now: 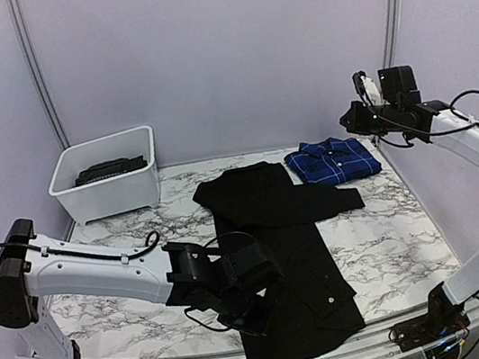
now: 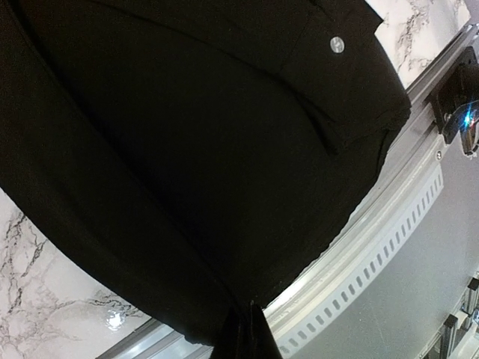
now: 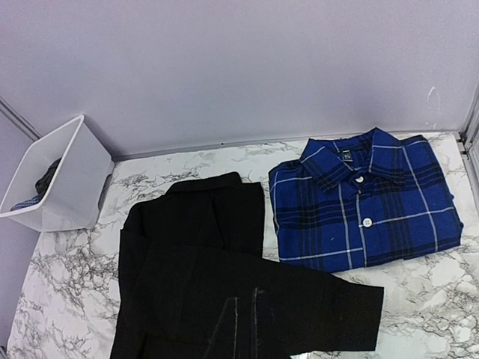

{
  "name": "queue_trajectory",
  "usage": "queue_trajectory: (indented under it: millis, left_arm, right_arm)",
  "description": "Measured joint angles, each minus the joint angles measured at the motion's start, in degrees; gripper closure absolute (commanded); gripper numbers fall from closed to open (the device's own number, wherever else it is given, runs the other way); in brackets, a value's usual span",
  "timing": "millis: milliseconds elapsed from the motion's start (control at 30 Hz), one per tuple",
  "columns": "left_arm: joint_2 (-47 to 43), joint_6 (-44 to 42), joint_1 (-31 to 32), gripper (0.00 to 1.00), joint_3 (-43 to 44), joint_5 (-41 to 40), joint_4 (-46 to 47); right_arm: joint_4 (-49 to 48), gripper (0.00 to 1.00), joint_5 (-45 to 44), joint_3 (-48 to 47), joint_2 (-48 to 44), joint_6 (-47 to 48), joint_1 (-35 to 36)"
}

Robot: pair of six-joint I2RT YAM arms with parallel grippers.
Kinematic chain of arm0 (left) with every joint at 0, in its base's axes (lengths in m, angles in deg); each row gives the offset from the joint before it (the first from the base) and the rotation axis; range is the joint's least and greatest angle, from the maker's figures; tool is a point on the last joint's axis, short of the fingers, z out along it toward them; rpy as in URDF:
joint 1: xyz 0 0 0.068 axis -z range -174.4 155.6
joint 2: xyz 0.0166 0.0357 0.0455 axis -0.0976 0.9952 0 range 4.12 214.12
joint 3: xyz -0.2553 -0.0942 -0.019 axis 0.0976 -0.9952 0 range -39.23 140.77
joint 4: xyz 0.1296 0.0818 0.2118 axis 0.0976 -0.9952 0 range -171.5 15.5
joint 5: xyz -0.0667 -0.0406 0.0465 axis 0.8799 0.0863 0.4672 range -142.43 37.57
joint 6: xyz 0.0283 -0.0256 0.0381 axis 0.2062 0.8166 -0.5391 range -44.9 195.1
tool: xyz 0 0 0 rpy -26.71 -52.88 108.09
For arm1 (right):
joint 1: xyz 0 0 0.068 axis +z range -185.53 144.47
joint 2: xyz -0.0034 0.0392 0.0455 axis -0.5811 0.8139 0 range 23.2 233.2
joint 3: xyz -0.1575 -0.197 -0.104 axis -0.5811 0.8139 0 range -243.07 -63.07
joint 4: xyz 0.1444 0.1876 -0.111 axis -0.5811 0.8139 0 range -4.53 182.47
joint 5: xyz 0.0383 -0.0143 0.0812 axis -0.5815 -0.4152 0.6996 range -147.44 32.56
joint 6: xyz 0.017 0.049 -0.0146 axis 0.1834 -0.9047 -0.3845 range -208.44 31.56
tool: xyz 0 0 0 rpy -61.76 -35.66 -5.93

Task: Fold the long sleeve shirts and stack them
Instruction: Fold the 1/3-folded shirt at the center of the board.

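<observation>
The large black shirt point(image 1: 275, 228) lies spread down the middle of the marble table, one sleeve folded across toward the right. My left gripper point(image 1: 253, 309) is low at its near left hem and is shut on the black cloth; in the left wrist view the fingers point(image 2: 247, 340) pinch the shirt's edge point(image 2: 194, 149) next to the table's front rail. The blue plaid shirt point(image 1: 332, 160) lies folded at the back right, collar up; the right wrist view shows it too point(image 3: 367, 202). My right gripper point(image 1: 363, 110) hangs high over the back right, shut and empty, its dark fingers point(image 3: 233, 333) seen against the black shirt point(image 3: 224, 277).
A white plastic bin point(image 1: 108, 186) holding dark clothes stands at the back left; it also shows in the right wrist view point(image 3: 63, 179). The metal front rail point(image 2: 374, 232) runs just beside my left gripper. Walls close off the back and sides.
</observation>
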Motion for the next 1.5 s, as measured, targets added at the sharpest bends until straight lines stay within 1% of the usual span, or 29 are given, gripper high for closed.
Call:
queue_trajectory:
  millis: [33, 67, 100, 167, 200, 233, 333, 400, 467, 600, 733, 800, 933, 1100, 1200, 1300, 1433, 1500]
  left_arm:
    - [0.4, -0.1, 0.0, 0.86, -0.1, 0.4, -0.1]
    - [0.6, -0.2, 0.0, 0.77, -0.1, 0.6, -0.2]
    - [0.6, -0.2, 0.0, 0.7, -0.1, 0.9, -0.3]
    - [0.6, -0.3, 0.0, 0.63, 0.0, 1.0, -0.3]
    - [0.6, -0.5, -0.1, 0.57, 0.0, 0.9, -0.3]
    - [0.5, -0.3, -0.5, 0.54, -0.1, 0.7, -0.3]
    - [-0.7, 0.1, -1.9, 0.47, -0.1, -0.4, -0.5]
    - [-2.4, 0.2, -4.3, 0.46, -0.1, -1.8, -0.5]
    - [-4.4, 0.4, -7.3, 0.46, -0.2, -3.7, -0.5]
    - [-8.4, 0.7, -17.3, 0.5, -0.3, -8.7, -0.3]
    - [-8.2, -0.5, -26.9, 0.5, 0.5, -12.8, 0.0]
    - [-5.9, -2.0, -30.8, 0.5, 2.8, -13.8, 0.1]
    - [1.1, -5.1, -36.4, 0.5, 9.3, -14.3, 1.3]
    - [13.0, -8.8, -42.2, 0.5, 19.4, -13.8, 3.0]
    - [19.6, -10.8, -44.6, 0.5, 25.7, -13.3, 3.5]
    - [24.7, -12.3, -46.2, 0.49, 30.6, -12.7, 3.9]
    - [29.0, -13.8, -47.1, 0.45, 33.9, -12.1, 4.2]
    - [30.5, -14.1, -47.1, 0.43, 34.8, -12.0, 4.3]
  right_arm:
    - [0.0, 1.0, 0.0, 0.3, -0.2, 0.0, 0.0]
    - [0.0, 1.0, 0.1, 0.9, -0.4, 0.2, 0.0]
    - [-0.1, 1.0, 0.2, 1.5, -0.5, 0.2, 0.0]
    - [-0.2, 0.99, 0.7, 3.1, -0.6, 0.4, 0.0]
    - [-0.2, 0.96, 1.1, 4.0, -0.6, 0.5, 0.0]
    - [-0.2, 0.92, 1.7, 5.0, -0.6, 0.6, 0.0]
    - [-0.3, 0.8, 3.5, 8.1, -0.5, 1.1, 0.5]
    - [-0.4, 0.73, 3.9, 10.2, -0.5, 1.4, 1.3]
    - [-0.6, 0.72, 3.9, 12.5, -0.5, 1.7, 3.3]
    - [-1.6, 0.69, 3.6, 17.3, -0.7, 1.5, 9.0]
    - [-1.9, 0.67, 2.2, 23.2, -2.0, 0.0, 15.4]
    - [-2.3, 0.67, 1.0, 26.8, -3.7, -1.1, 18.7]
    - [-2.4, 0.65, -0.9, 33.6, -7.5, -4.2, 24.0]
    - [-2.4, 0.64, -3.7, 38.1, -10.3, -7.8, 30.2]
    - [-2.3, 0.63, -5.0, 39.4, -10.3, -9.1, 32.7]
    - [-2.1, 0.62, -6.1, 40.2, -10.3, -10.0, 33.5]
    - [-1.0, 0.59, -7.6, 40.8, -10.5, -11.6, 34.6]
    - [0.4, 0.58, -8.6, 41.2, -11.3, -12.7, 36.3]
